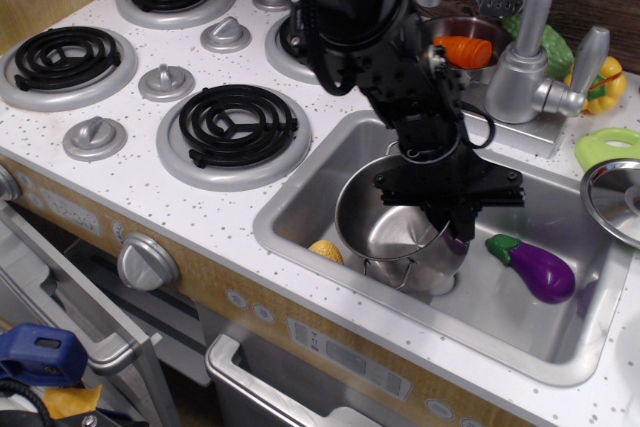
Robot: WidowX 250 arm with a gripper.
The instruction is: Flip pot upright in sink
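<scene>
The shiny steel pot (388, 229) stands in the grey sink (520, 319) at its left middle. Its opening faces up and a little toward the front left, and I see its bare inside. A wire loop handle shows at its front. My black gripper (450, 215) points down over the pot's right rim and looks shut on that rim, one finger inside and one outside. The arm reaches in from the back left, over the stove.
A purple eggplant (536, 267) lies in the sink right of the pot, and a yellow toy (325, 250) sits at its front left. The faucet (525, 57), a small pan with a carrot (465, 49) and a flat lid (612, 197) ring the sink. Stove burners (232, 127) are to the left.
</scene>
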